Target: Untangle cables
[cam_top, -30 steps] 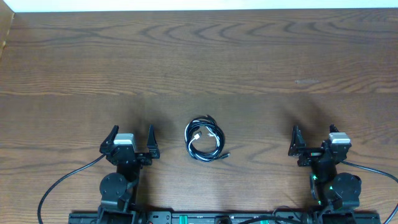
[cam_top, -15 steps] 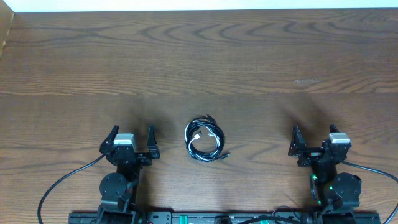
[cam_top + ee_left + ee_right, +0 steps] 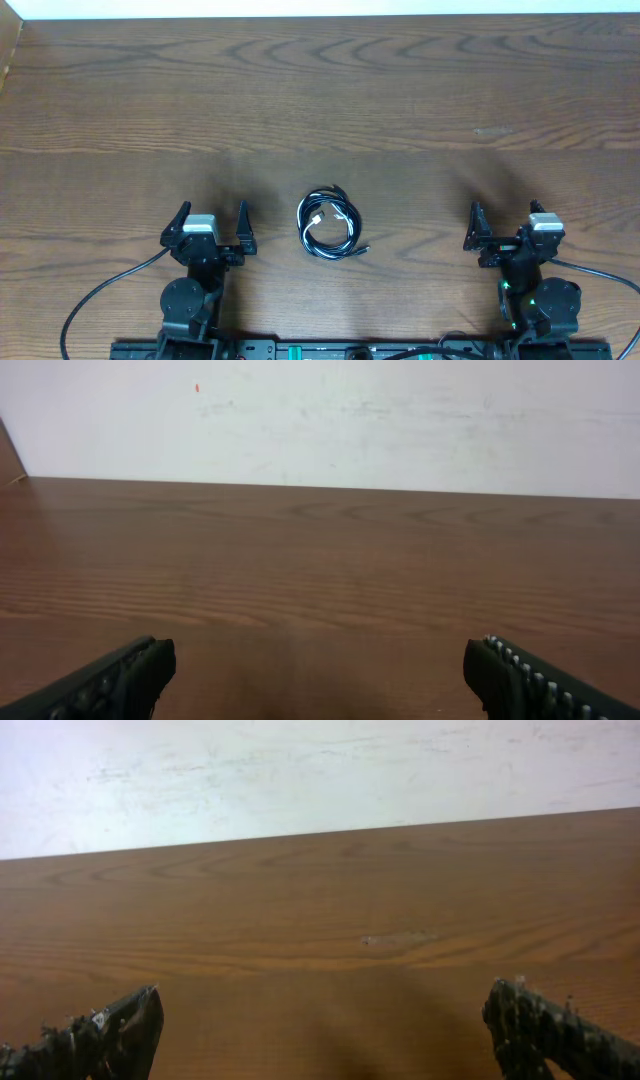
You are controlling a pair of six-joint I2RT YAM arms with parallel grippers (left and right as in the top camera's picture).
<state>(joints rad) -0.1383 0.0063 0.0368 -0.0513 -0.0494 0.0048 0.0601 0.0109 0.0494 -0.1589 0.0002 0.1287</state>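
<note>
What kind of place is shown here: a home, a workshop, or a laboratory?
Probably a robotics laboratory bench: a wooden table against a plain white wall, the left gripper and right gripper at its near edge, fingers apart, and a coil of cables between them.

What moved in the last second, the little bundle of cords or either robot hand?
Nothing visibly changed. The small coiled bundle of thin black cables with one whitish cord lies in the same spot on the brown wooden table, and the left hand and right hand stay open, empty and apart from it.
</note>
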